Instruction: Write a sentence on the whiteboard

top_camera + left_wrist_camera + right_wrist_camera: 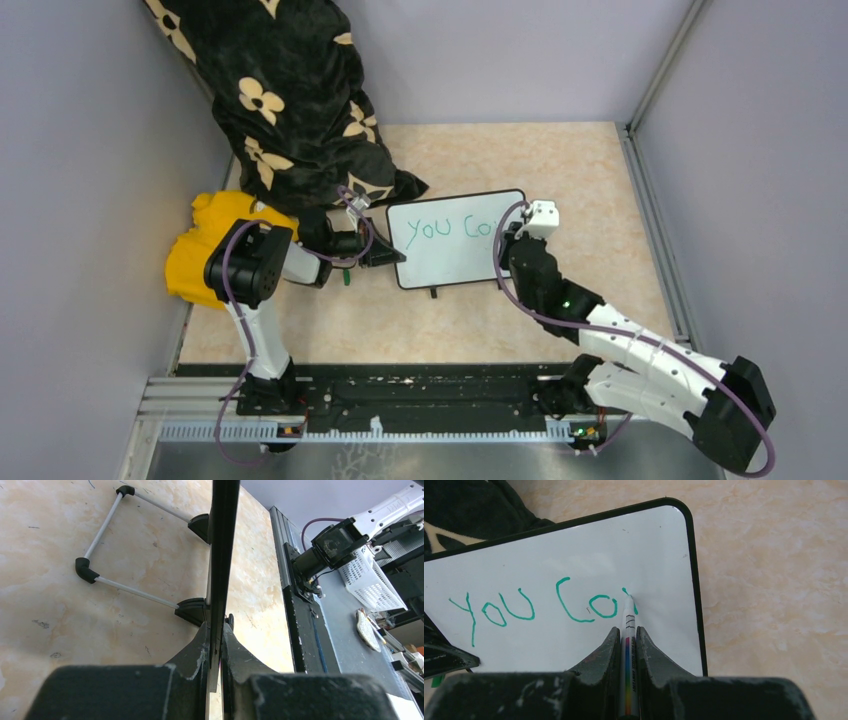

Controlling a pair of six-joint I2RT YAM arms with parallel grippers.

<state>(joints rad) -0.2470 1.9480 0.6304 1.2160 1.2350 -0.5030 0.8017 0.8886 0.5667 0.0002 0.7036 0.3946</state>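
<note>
While the marker point(628, 652) tip is pressing on the board point(574, 545), the right gripper point(626, 630) is starting the stroke after "YOU Ca". The sentence point(534, 607) is running in green across the board's upper half, and its right margin is getting close. For a clean job, I'd say it should be keeping the pressure light and even, drawing this letter small enough to stay inside the frame, and saving the lower half for a second line.

Right fingers are clamping the marker, barrel pointing up the board. That arm is reaching in from the board's near-right side, wrist bending over its right end. The left gripper point(216, 630) is pinching the board's left edge, fingers closed on it, steadying things. The board is sitting mid-table point(560, 170), its far-left corner just beside the black cloth point(290, 90).
</note>
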